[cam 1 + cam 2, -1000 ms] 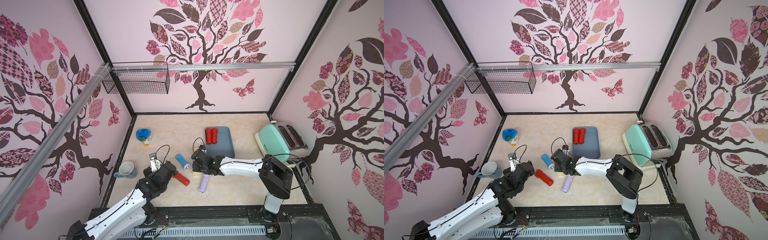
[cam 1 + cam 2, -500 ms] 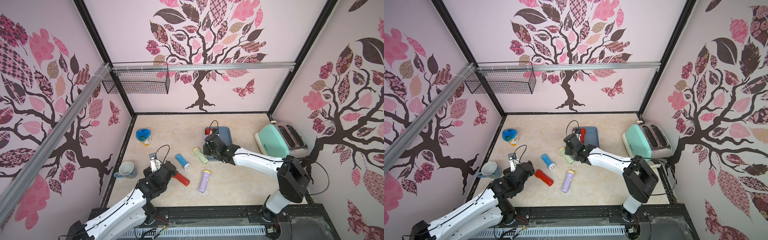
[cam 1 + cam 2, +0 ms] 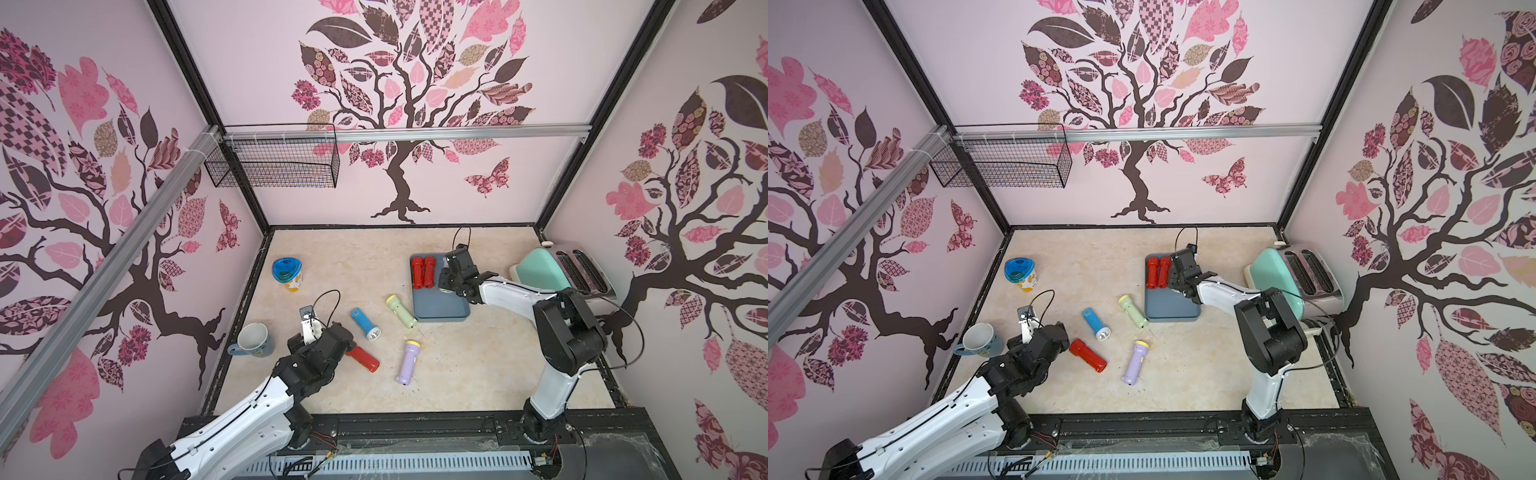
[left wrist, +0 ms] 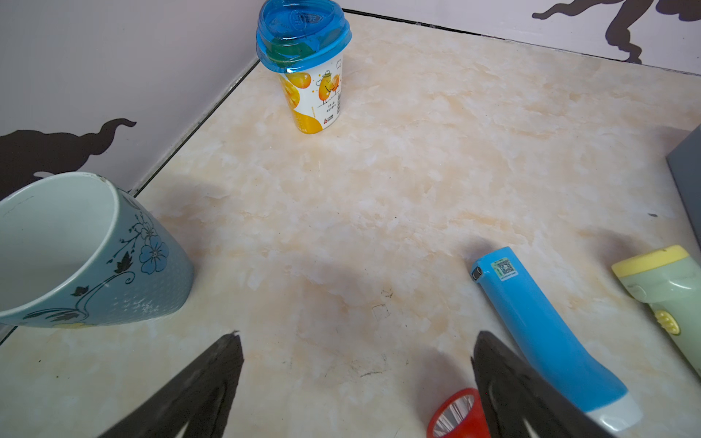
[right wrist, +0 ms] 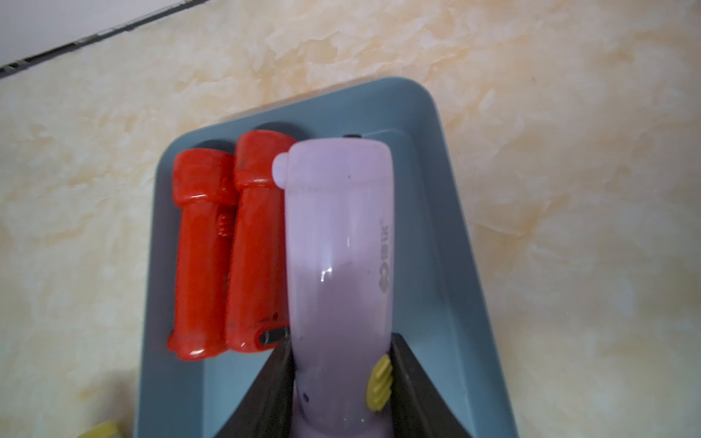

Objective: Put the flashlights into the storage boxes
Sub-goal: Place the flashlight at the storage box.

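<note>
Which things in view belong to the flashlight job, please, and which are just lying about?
Job: slate-blue tray; two red flashlights inside; held lilac flashlight in right gripper; loose red flashlight, blue flashlight, green flashlight, loose lilac flashlight.
Lying about: mint toaster, blue-lidded cup, floral mug, wire basket.

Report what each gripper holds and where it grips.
Right gripper: lilac plastic flashlight, pinched across its body at the yellow slider switch. Left gripper: open, holding nothing.

Marbled beige tabletop (image 3: 478, 374). On it: slate-blue tray (image 3: 440, 311) centre-far, mint toaster (image 3: 544, 272) far rt, blue-lidded cup (image 3: 287, 272) far left, mug (image 3: 253, 340) near left. Flat mid-table: green flashlight (image 3: 400, 311) just left of tray, blue flashlight (image 3: 365, 324), then red flashlight (image 3: 363, 359) & lilac flashlight (image 3: 407, 361) nearer.
</note>
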Robot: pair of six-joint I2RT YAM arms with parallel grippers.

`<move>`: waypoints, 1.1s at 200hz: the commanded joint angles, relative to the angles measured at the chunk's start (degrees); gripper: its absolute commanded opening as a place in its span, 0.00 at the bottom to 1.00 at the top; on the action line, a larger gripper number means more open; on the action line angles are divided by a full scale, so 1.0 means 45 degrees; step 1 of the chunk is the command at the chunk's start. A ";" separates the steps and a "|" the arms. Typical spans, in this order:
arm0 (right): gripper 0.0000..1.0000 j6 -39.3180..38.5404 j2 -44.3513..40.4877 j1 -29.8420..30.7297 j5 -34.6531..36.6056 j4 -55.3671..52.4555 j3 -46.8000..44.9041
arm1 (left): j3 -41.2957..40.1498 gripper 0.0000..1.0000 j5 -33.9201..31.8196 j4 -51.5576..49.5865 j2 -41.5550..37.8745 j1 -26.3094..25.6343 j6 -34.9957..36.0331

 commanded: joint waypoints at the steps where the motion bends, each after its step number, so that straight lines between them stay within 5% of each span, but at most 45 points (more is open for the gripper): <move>1: 0.42 -0.1242 0.0903 -0.0161 -0.0622 0.0267 0.1237 | -0.0214 0.98 -0.0076 -0.0091 0.0070 -0.0047 0.0022; 41: 0.44 -0.1700 0.1940 -0.0968 -0.2240 0.0603 0.2306 | -0.0094 0.97 -0.0021 0.0124 0.0551 -0.0051 0.0171; 92: 0.49 -0.1559 0.2654 -0.0974 -0.2183 -0.0082 0.3271 | 0.0194 0.97 -0.0168 -0.0076 0.1206 -0.0052 -0.0016; 144: 0.55 -0.0555 0.0850 -0.0959 -0.1639 -0.0314 0.2029 | 0.0192 0.98 -0.0091 0.0009 0.1173 -0.0052 0.0090; 220: 0.55 0.1430 -0.1799 -0.0063 -0.3793 -0.0424 -0.1030 | 0.0092 0.98 -0.0031 0.0084 0.0964 -0.0047 0.0157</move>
